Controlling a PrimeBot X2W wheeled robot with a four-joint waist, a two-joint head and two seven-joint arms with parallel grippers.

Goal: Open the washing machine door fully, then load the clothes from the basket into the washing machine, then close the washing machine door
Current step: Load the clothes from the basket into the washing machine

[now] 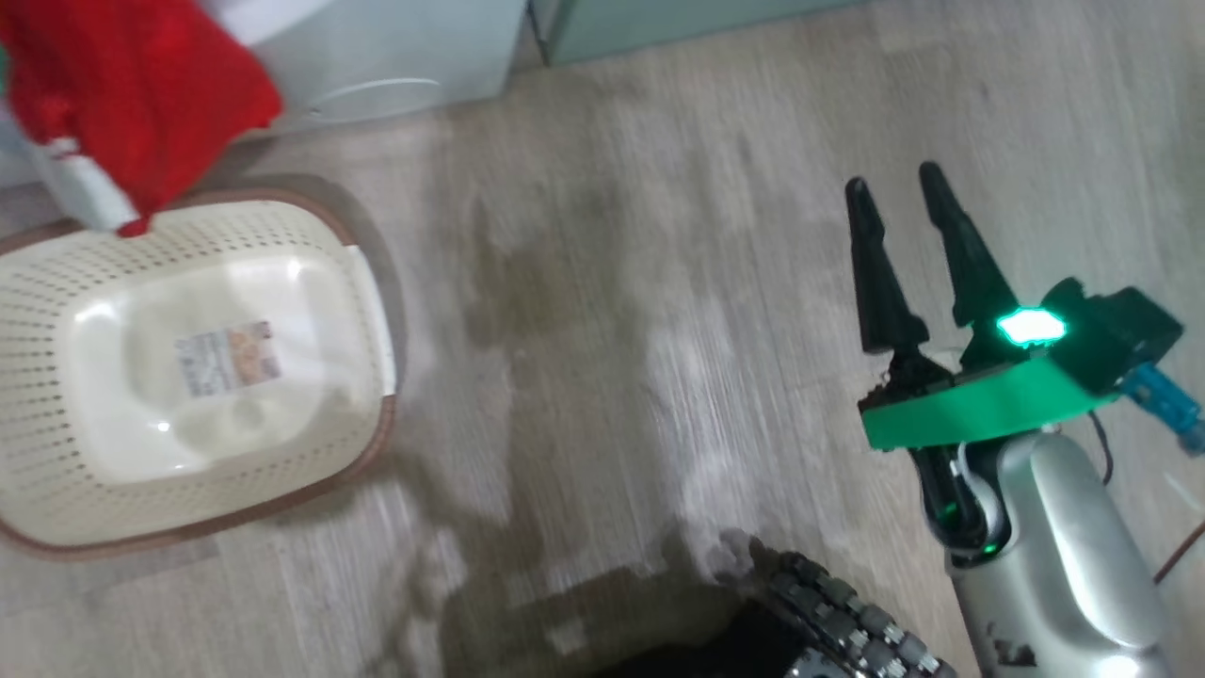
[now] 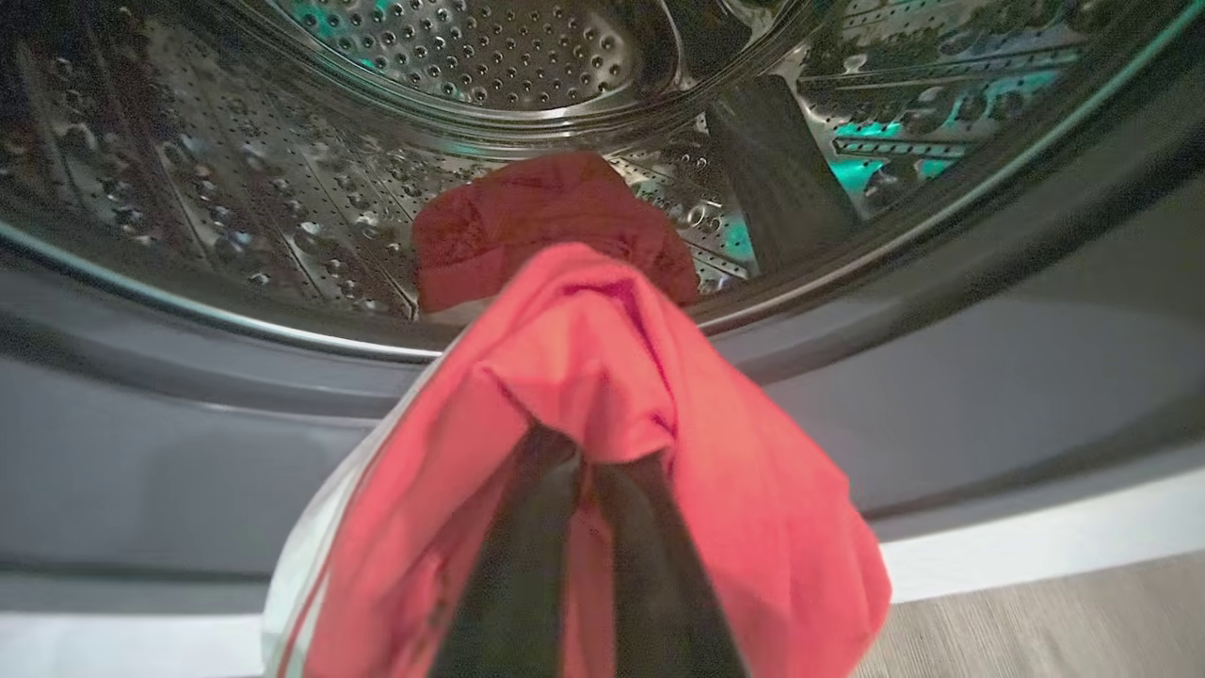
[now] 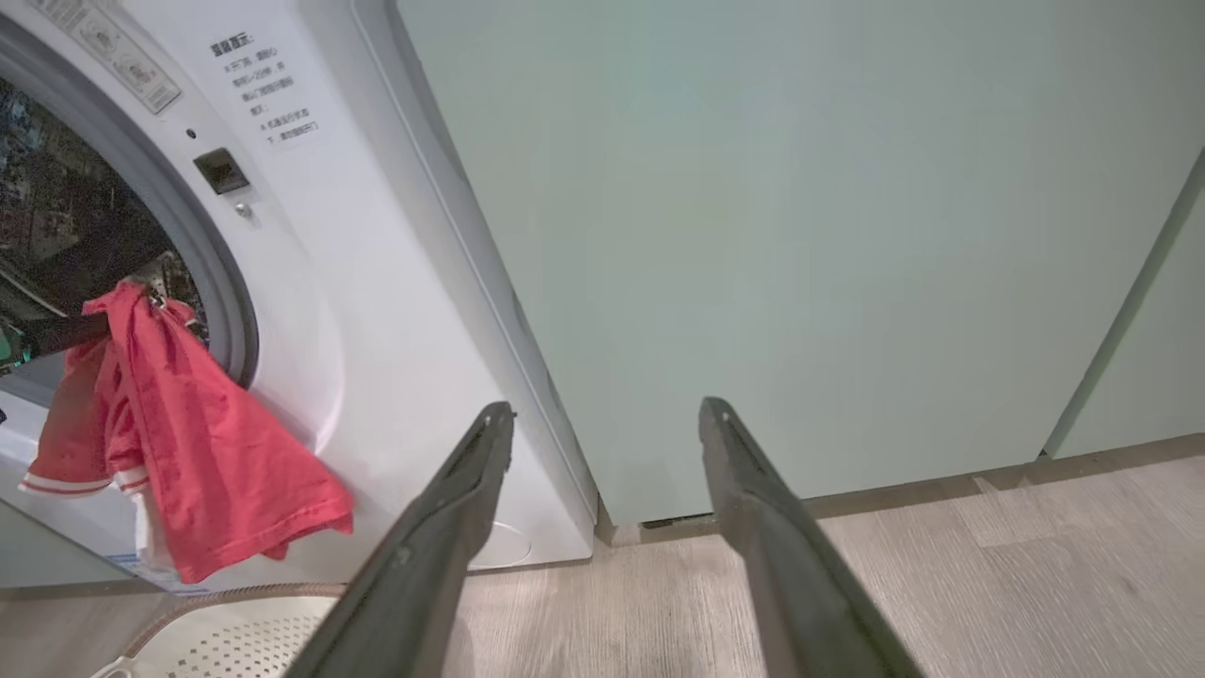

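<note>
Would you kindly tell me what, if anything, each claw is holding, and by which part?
The left claw is shut on a red garment, pinching a bunched fold of its fabric. The right claw is open, holding nothing.

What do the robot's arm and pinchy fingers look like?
The right end effector has two long black pointed fingers on a bright green plate with a glowing green light. Its forearm is shiny silver, with a blue plug nearby.

Red clothes [image 3: 188, 443] hang at washer [image 3: 377, 330] drum lip.
</note>
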